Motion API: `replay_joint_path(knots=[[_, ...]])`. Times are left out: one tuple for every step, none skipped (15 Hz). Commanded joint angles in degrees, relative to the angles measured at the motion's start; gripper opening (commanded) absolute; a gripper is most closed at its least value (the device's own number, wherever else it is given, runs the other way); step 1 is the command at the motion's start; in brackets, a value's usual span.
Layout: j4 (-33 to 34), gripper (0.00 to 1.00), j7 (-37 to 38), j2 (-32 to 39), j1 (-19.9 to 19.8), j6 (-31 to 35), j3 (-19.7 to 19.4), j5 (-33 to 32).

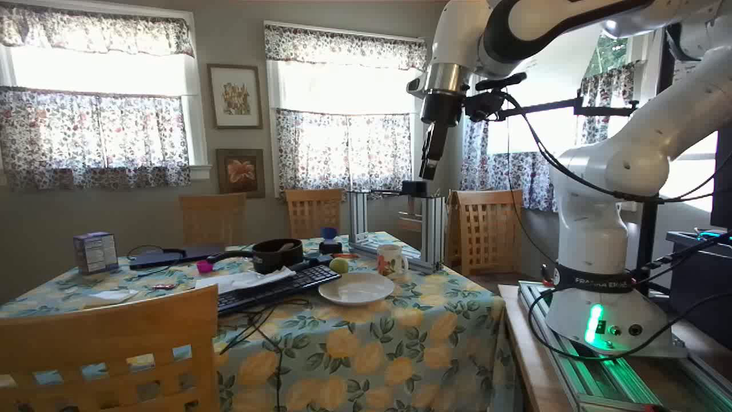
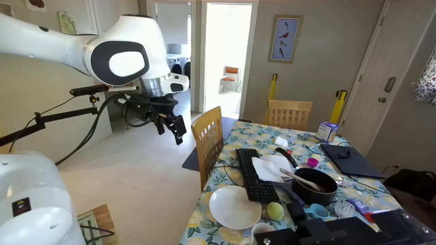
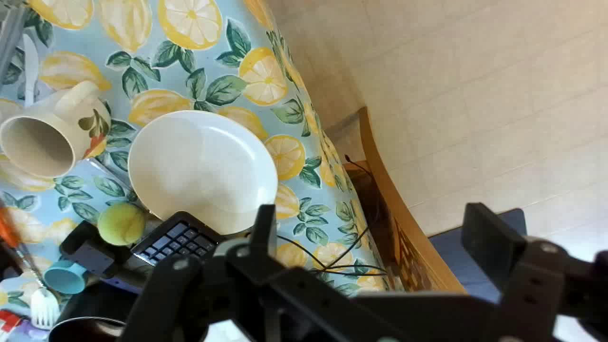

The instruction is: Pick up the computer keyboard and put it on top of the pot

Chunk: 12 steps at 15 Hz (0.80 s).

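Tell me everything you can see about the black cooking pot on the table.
The pot is round, black and low-sided, apparently dark-coated metal, with one long dark handle sticking out from its side. It stands upright and uncovered on the lemon-patterned tablecloth. A wooden spoon leans in it, shaft across the rim; whether anything else is inside is hard to tell. White papers lie next to it, but whether they touch it I cannot tell.

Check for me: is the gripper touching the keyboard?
Apart. In an exterior view, the gripper hangs in the air, and a chair shows in the gap between it and the keyboard on the table.
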Motion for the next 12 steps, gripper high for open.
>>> replay_joint_path(knots=[[0.16, 1.00, -0.12, 0.03, -0.18, -0.19, 0.16, 0.15], [0.16, 1.00, -0.12, 0.03, -0.18, -0.19, 0.16, 0.15], [0.16, 1.00, -0.12, 0.03, -0.18, -0.19, 0.16, 0.15], [0.16, 1.00, -0.12, 0.03, -0.18, -0.19, 0.16, 0.15], [0.16, 1.00, -0.12, 0.03, -0.18, -0.19, 0.16, 0.15], [0.16, 1.00, -0.12, 0.03, -0.18, -0.19, 0.16, 0.15], [0.81, 1.00, 0.75, 2.11, -0.61, 1.17, 0.06, 0.63], [1.69, 1.00, 2.34, 5.41, -1.57, 4.00, 0.21, 0.92], [2.55, 1.00, 3.21, 8.06, -1.97, 6.04, -0.38, 1.70], [3.41, 1.00, 4.59, 11.21, -2.84, 9.31, -0.55, 1.90], [4.88, 1.00, 5.95, 15.11, -3.34, 12.15, -1.37, 3.14], [5.67, 1.00, 6.89, 17.62, -3.60, 14.80, -2.06, 4.41]])
